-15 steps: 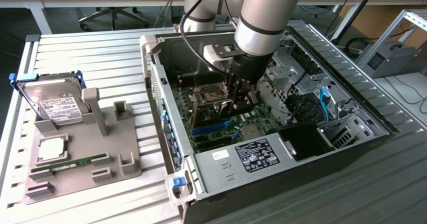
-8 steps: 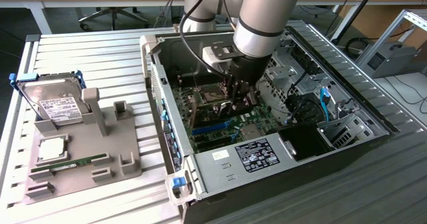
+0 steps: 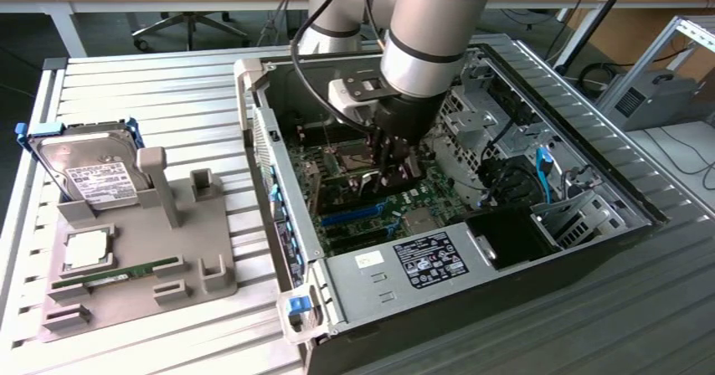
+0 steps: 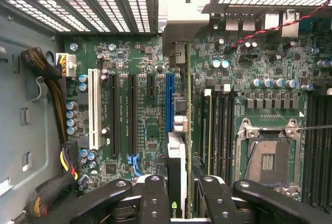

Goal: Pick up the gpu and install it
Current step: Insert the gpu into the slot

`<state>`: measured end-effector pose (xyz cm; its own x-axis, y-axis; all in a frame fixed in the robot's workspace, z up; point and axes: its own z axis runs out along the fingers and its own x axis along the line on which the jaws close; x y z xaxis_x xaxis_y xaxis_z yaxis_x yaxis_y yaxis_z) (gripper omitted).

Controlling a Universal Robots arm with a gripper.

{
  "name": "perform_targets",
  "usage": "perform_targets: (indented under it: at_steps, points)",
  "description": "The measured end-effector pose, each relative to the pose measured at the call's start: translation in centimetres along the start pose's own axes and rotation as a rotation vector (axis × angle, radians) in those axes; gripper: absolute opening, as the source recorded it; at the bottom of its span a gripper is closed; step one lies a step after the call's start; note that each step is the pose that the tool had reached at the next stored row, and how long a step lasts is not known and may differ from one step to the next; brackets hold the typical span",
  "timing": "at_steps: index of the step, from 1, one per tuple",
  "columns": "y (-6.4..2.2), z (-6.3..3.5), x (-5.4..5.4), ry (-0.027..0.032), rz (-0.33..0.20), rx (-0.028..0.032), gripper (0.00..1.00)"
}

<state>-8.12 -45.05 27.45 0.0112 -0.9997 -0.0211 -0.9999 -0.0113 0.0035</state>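
1. The gpu [image 4: 177, 149], a thin dark circuit card with a silver end bracket, is probably light, stiff and fragile. It is best held by its bare upper edge, clear of fan and contacts.
2. The gripper [image 4: 180, 183] is narrowed onto the card, which sits edge-on between its fingers.
3. The card hangs over the green motherboard [image 4: 142, 130], along the blue slot [image 4: 169, 99], with its bracket toward the case's vented rear wall.
4. The arm reaches steeply down into the open black computer case [image 3: 592, 174].

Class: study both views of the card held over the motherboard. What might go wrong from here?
The gripper holds the thin dark gpu card edge-on close by the long blue slot; if misaligned, pressing could strike neighbouring capacitors. Its silver end bracket may catch the grey perforated case wall.
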Motion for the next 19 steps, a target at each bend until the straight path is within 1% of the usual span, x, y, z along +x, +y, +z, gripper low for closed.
perform_targets:
  at_steps: [19]
  points:
    - [0.24,0.03,0.0,-0.0001,0.0,0.0001,0.27]
